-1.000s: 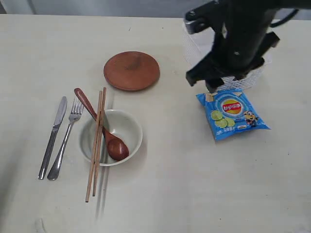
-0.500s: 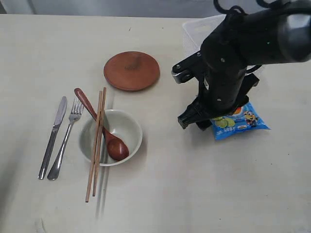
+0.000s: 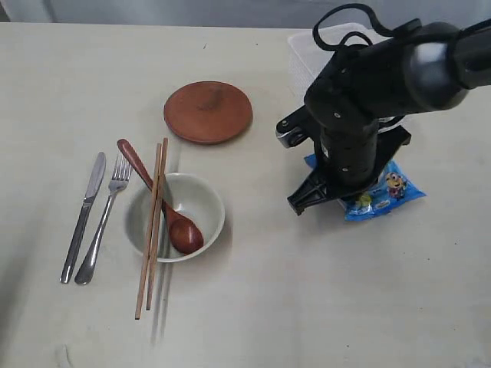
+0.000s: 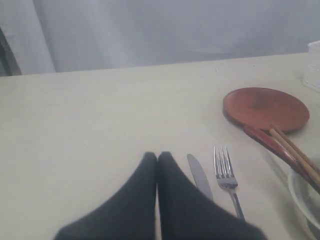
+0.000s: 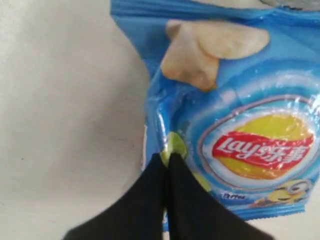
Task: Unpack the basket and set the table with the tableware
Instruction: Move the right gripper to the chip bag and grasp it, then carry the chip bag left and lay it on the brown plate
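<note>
The white basket (image 3: 305, 55) stands at the back right, mostly hidden behind my right arm. A reddish-brown plate (image 3: 208, 112) lies left of it. Nearer the front sits the cream bowl (image 3: 211, 196), with the wooden spoon (image 3: 185, 234) inside and two chopsticks (image 3: 153, 230) across its rim. The knife (image 3: 83, 218) and fork (image 3: 106, 222) lie side by side left of the bowl. My right gripper (image 5: 166, 157) is shut, its tips over the edge of the blue snack bag (image 5: 240, 125). My left gripper (image 4: 157, 156) is shut and empty, well above the table. The steel cup is out of view.
The snack bag (image 3: 393, 188) lies on the table (image 3: 253, 307) in front of the basket, half covered by the right arm. The fork (image 4: 224, 169) and plate (image 4: 265, 107) show beyond the left gripper. Bare tabletop stretches along the front and far left.
The right arm has swung from above the basket down and forward over the snack bag, now covering most of it. The tableware has not moved.
</note>
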Controlling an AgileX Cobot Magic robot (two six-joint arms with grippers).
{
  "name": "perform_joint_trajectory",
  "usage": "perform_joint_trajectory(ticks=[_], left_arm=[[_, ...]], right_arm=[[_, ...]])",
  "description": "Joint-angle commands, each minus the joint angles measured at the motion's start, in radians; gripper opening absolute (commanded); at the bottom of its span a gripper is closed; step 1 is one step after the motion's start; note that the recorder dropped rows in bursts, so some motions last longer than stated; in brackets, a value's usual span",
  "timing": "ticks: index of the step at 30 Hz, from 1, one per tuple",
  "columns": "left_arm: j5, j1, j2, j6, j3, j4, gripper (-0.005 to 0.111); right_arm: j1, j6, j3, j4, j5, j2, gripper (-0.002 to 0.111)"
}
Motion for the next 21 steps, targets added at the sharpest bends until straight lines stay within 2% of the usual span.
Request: perform_joint_trajectory(ticks=[1, 6, 12, 21], left_arm=[[-0.001, 0.003, -0.005, -0.004, 0.004, -0.006, 0.000], [-0.001, 0.003, -0.005, -0.004, 0.004, -0.006, 0.000], [-0.001, 0.003, -0.005, -0.004, 0.004, -0.006, 0.000], [-0.001, 0.003, -0.005, -0.004, 0.004, -0.006, 0.000]], right_arm=[[0.017, -0.015, 0.005, -0.005, 0.023, -0.026, 0.000], [0.120, -0.022, 0.005, -0.017, 0.006, -0.146, 0.000], [0.195, -0.022, -0.044, -0.100, -0.145, -0.223, 0.000], [0.193, -0.080, -0.413, -0.147, -0.168, -0.042, 0.000]])
